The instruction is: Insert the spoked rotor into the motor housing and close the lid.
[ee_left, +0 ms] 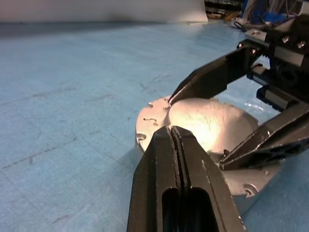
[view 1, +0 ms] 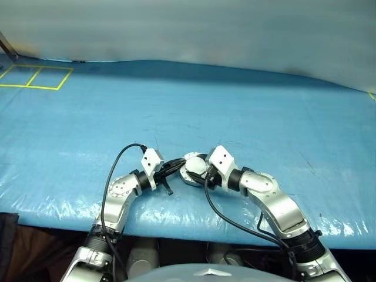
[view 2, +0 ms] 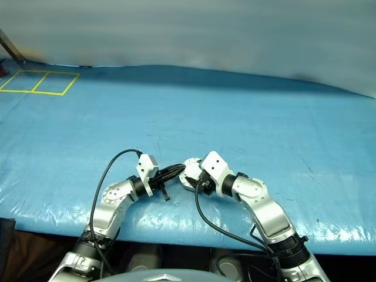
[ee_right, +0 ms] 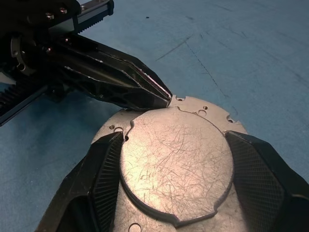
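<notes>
Fingers of our right gripper (ee_right: pixel 176 159) clasp the closed lid (ee_right: pixel 176 162) of the motor housing (ee_right: pixel 207 107). Our left gripper (ee_left: pixel 175 133), clenched empty, touches the lid's left rim.

A blue plastic sheet (view 1: pixel 235 111) with creases and scuffs covers the whole tabletop, shining where light catches its wrinkled near edge. Yellow tape (view 1: pixel 35 77) marks two adjoining rectangles at the far left corner. Behind the far edge rises a plain pale grey wall (view 1: pixel 194 29).

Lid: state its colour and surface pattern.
The lid is silver-grey metal, covered in fine random scratches. The right wrist view shows it best.
</notes>
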